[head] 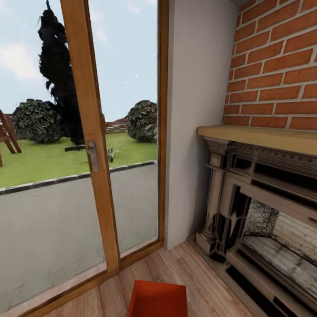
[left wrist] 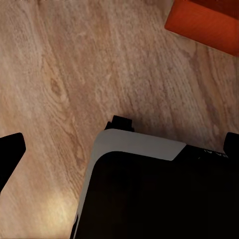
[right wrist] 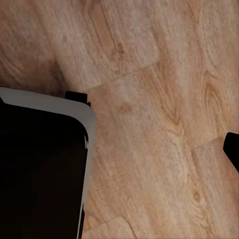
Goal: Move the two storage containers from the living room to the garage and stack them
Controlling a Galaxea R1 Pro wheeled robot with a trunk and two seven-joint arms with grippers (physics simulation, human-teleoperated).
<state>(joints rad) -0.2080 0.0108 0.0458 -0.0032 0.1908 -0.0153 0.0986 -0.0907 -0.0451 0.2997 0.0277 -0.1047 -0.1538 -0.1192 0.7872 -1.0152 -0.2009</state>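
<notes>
One storage container (head: pixel 157 299), a red-orange open-top bin, sits on the pale wood plank floor (head: pixel 198 273) of the living room at the near edge of the head view, in front of the glass door. A corner of a red-orange container (left wrist: pixel 206 20) also shows in the left wrist view. My left gripper (left wrist: pixel 119 149) hangs open over the planks, its two dark fingertips (left wrist: pixel 11 152) spread to the frame's sides and holding nothing. My right gripper (right wrist: pixel 119 152) is also spread wide above bare planks, with one fingertip (right wrist: pixel 232 148) showing.
A wood-framed glass door (head: pixel 92 149) with a metal handle looks out on a lawn. The red-brick fireplace (head: pixel 268 207) with its wooden mantel stands at the right, beside a white wall section (head: pixel 193 110). My own black-and-white base (left wrist: pixel 144 194) lies under both wrists.
</notes>
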